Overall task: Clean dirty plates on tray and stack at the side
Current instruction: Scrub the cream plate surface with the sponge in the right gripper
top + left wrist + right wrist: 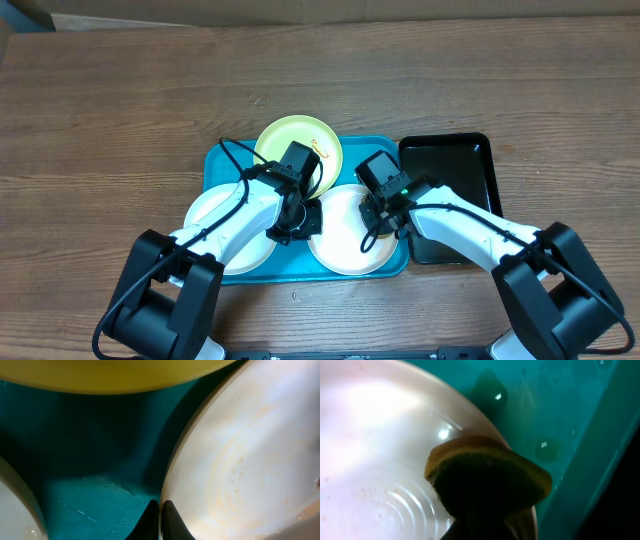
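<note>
Three plates are recorded on the tray [218, 165]. Near left lies the left white plate [225, 235]. The right white plate [345, 245] is pinched at its left rim by the left gripper [160, 512]. A sponge [487, 480] is clamped against it by the right gripper [372, 218]. Farthest lies the yellow-green plate [290, 140]. Plates are judged light, stiff and slippery, so rim grips are advised.

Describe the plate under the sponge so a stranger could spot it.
Find the turquoise tray, with a black tray beside it. The white plate lies in the turquoise tray's corner by the black tray, on the robot's side. Unlike the yellow-green plate and the other white plate, it has the left gripper pinching its rim and the right gripper holding a sponge on it.
</note>
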Robot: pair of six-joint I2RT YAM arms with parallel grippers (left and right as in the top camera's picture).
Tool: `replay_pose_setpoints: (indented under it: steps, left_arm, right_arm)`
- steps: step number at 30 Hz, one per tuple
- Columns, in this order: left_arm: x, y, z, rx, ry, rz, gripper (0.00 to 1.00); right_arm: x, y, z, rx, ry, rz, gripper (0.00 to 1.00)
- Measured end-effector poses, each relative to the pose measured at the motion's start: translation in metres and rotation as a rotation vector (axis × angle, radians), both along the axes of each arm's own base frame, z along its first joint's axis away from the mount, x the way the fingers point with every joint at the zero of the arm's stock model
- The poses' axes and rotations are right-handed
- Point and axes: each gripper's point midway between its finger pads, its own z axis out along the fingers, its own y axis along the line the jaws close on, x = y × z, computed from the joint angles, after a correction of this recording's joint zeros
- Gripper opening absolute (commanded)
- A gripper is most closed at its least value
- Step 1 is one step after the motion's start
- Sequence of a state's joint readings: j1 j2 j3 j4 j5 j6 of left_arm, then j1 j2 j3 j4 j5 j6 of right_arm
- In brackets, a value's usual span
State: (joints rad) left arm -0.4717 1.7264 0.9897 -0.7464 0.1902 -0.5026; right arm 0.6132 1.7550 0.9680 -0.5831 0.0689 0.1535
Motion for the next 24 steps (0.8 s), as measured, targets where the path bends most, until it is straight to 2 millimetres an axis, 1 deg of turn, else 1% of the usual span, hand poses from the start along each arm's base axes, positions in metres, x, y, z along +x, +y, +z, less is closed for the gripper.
replay_pose_setpoints:
  steps: [3, 8, 11, 13, 18, 20, 22, 24]
  left_arm:
    - [0.0, 0.0, 0.0, 0.0, 0.0, -0.001, 0.04]
    - [0.0, 0.0, 0.0, 0.0, -0.001, -0.004, 0.04]
    - [0.0, 0.0, 0.0, 0.0, -0.001, -0.004, 0.04]
    - [0.0, 0.0, 0.0, 0.0, -0.001, -0.004, 0.04]
    - [0.0, 0.0, 0.0, 0.0, -0.001, -0.004, 0.04]
    - [0.0, 0.0, 0.0, 0.0, -0.001, -0.004, 0.04]
    - [0.0, 0.0, 0.0, 0.0, 0.0, -0.004, 0.04]
    - [0.0, 0.0, 0.0, 0.0, 0.0, -0.004, 0.04]
  right_arm:
    - [0.004, 0.004, 0.0, 0.009, -0.009, 0.002, 0.04]
    - [0.001, 0.011, 0.0, 0.042, 0.013, 0.056, 0.04]
    - [-0.007, 0.017, 0.0, 0.068, 0.05, 0.111, 0.04]
    - [-0.016, 0.022, 0.0, 0.094, 0.093, 0.157, 0.04]
    - [-0.046, 0.032, 0.003, 0.159, 0.248, 0.267, 0.04]
    - [-0.053, 0.036, 0.005, 0.178, 0.298, 0.294, 0.04]
    - [-0.057, 0.043, 0.013, 0.209, 0.343, 0.316, 0.04]
    - [-0.05, 0.054, 0.027, 0.253, 0.341, 0.338, 0.04]
